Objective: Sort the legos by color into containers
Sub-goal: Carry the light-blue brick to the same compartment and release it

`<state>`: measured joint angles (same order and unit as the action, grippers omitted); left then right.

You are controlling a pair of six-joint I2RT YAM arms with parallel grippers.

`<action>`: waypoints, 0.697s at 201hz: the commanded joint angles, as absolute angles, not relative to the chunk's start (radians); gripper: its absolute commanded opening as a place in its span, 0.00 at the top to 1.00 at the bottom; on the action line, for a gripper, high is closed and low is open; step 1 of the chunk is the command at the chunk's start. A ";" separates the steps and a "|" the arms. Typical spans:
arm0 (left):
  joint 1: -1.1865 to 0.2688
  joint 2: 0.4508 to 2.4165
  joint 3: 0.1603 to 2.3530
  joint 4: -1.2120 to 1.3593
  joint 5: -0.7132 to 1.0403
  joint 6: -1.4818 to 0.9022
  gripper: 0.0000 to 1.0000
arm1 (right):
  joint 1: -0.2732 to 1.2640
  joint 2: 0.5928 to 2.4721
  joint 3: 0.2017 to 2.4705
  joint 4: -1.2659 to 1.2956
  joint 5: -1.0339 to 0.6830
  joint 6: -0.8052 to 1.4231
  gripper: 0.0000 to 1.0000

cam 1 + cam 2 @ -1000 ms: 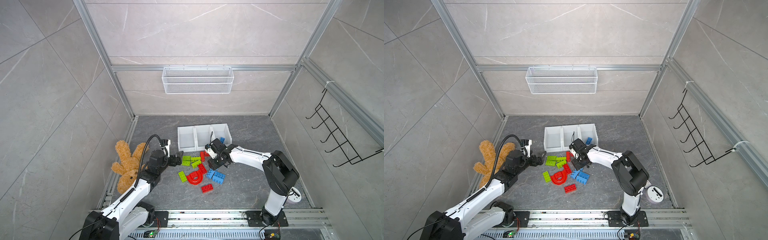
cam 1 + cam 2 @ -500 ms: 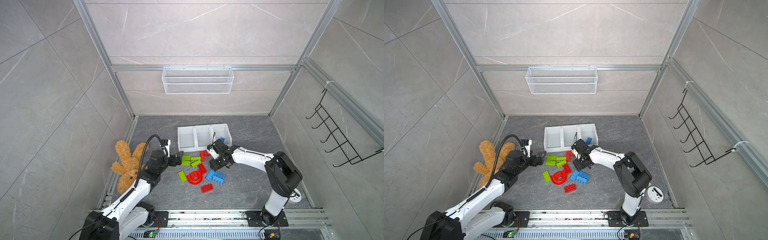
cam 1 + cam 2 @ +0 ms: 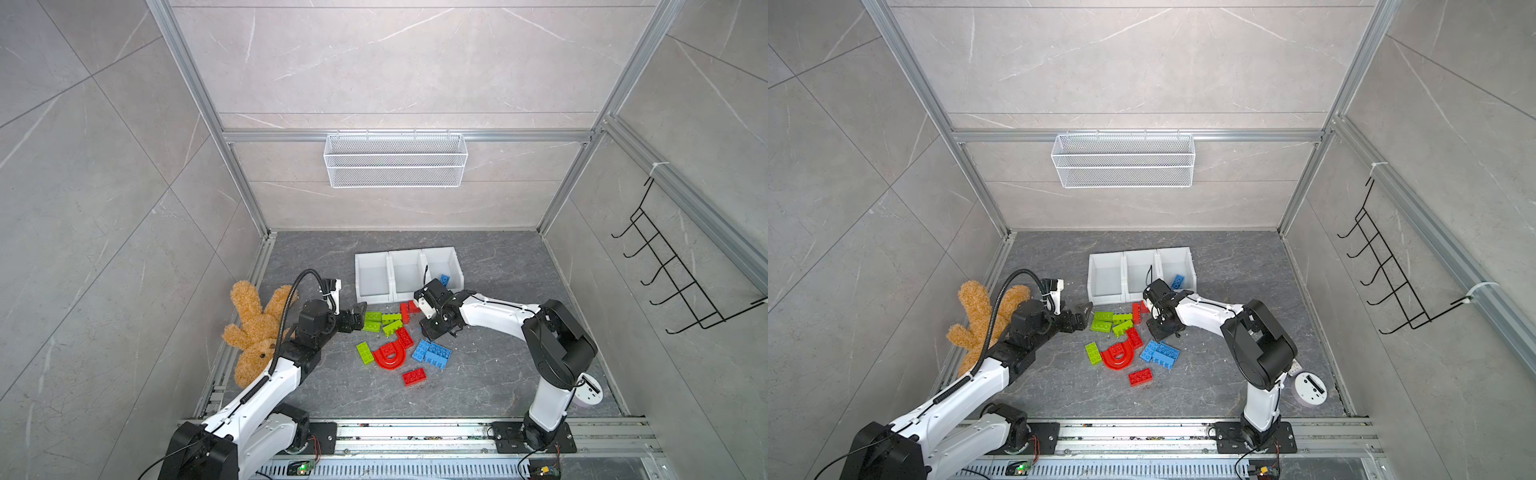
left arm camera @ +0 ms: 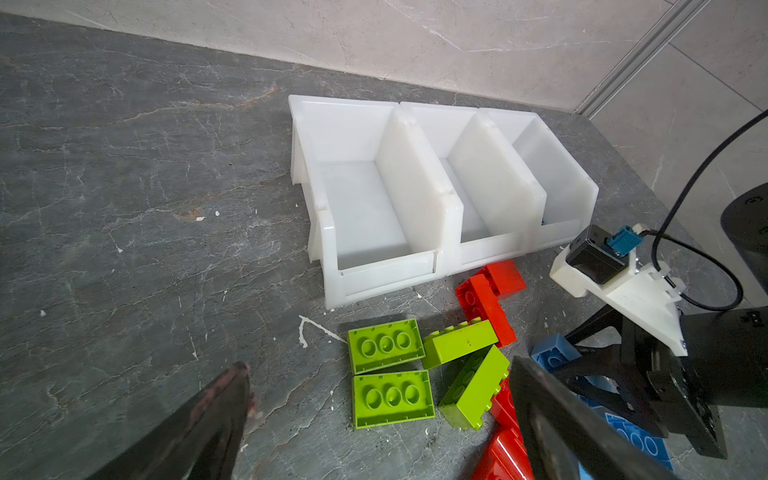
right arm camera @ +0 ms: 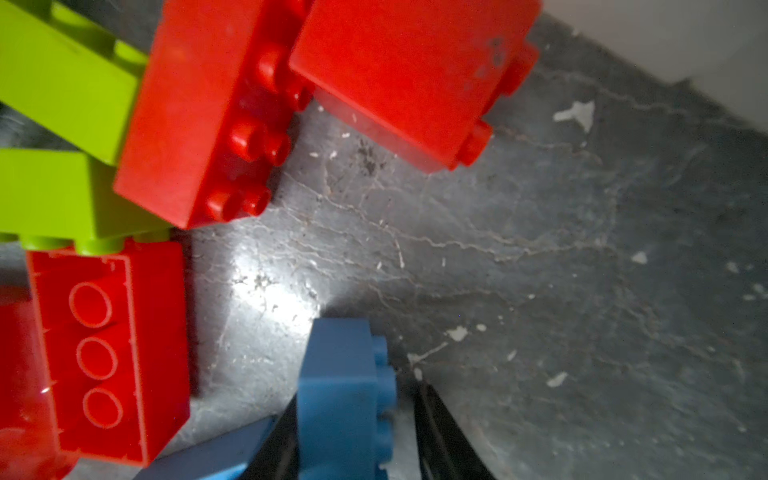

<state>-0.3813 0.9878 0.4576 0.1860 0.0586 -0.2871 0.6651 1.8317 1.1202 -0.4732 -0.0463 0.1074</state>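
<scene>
Lime green, red and blue legos lie scattered on the grey floor in front of three joined white containers (image 3: 390,266) (image 3: 1124,266) (image 4: 411,174). One blue brick (image 3: 444,279) (image 3: 1178,281) lies in the rightmost container. My left gripper (image 3: 358,318) (image 3: 1081,316) (image 4: 378,365) is open, low beside two green bricks (image 3: 372,322) (image 4: 390,397). At the pile's right edge, my right gripper (image 3: 436,330) (image 3: 1165,330) (image 5: 355,392) is shut on a small blue brick (image 5: 340,395) that stands on the floor. A red arch (image 3: 389,356) and more blue bricks (image 3: 434,355) lie nearer the front.
A brown plush toy (image 3: 253,328) lies by the left wall behind my left arm. A white wire basket (image 3: 395,160) hangs on the back wall and a black hook rack (image 3: 673,282) on the right wall. A round white device (image 3: 588,392) sits by the right arm's base.
My right gripper has sunk slightly toward the floor and its jaws have closed in around the blue brick. The left arm has not moved.
</scene>
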 commanded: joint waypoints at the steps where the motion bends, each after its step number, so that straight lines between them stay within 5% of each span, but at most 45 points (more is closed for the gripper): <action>1: -0.379 0.981 0.458 0.203 0.066 -0.269 0.00 | 0.664 1.830 1.124 -0.465 -0.015 0.135 0.63; 67: -0.379 0.985 0.457 0.207 0.071 -0.271 0.00 | 0.629 1.751 1.121 -0.460 0.030 0.172 0.75; 140: -0.379 0.983 0.456 0.210 0.078 -0.273 0.00 | 0.477 1.724 1.217 -0.425 0.037 0.179 0.77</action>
